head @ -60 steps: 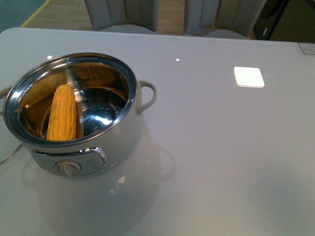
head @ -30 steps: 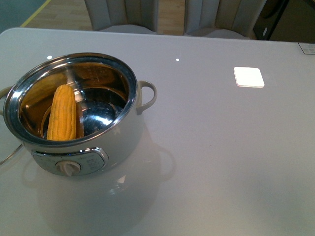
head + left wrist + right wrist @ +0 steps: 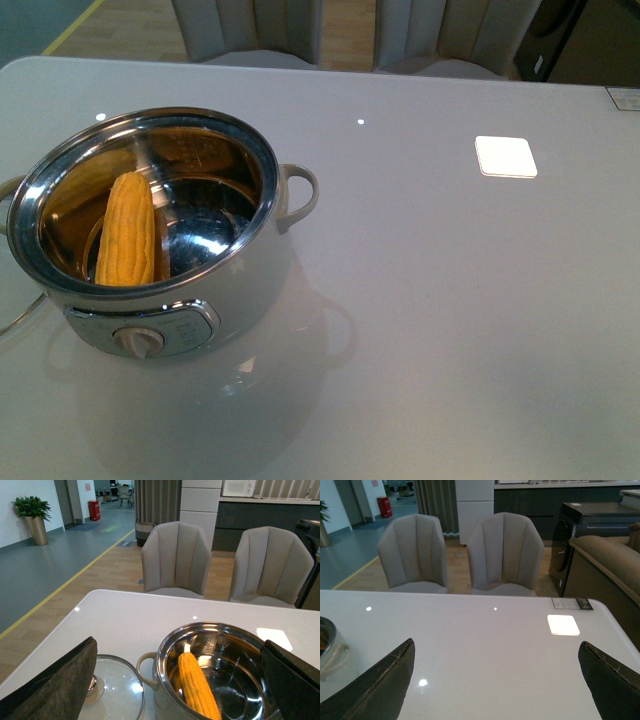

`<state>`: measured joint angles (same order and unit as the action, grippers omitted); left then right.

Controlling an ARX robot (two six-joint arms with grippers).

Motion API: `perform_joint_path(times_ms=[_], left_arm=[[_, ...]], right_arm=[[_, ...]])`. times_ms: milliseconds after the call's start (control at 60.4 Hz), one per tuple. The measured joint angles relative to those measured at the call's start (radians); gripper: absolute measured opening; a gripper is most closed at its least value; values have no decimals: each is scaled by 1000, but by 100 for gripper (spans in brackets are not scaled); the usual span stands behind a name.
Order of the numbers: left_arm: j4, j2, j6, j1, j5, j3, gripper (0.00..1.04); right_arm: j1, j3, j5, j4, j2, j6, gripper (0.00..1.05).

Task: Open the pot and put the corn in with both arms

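front view: corn (image 3: 127, 232) sits inside the pot (image 3: 150, 235), leaning on the steel bowl's left wall, tapered tip up toward the rim. pot is uncovered, on the left part of the white table (image 3: 450, 300), dial panel facing the camera. neither arm shows in this view. left wrist view: same corn (image 3: 198, 685) in the open pot (image 3: 210, 675); glass lid (image 3: 112, 690) lies flat on the table just beside the pot's loop handle. left gripper (image 3: 180, 680) fingers spread wide, holding nothing, hovering above lid and pot. right wrist view: right gripper (image 3: 495, 680) also spread wide and empty, over bare table, pot edge (image 3: 330, 645) off to one side. two grey chairs (image 3: 457, 555) behind the table.
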<state>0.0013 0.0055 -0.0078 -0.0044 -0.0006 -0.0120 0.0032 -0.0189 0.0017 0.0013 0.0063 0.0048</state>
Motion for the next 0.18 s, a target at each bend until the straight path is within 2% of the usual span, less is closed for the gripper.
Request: perform_joint_path(times_ms=[182], left_arm=[[0, 0, 0, 0, 0, 0, 98]], right_arm=[[0, 0, 0, 0, 0, 0, 96]])
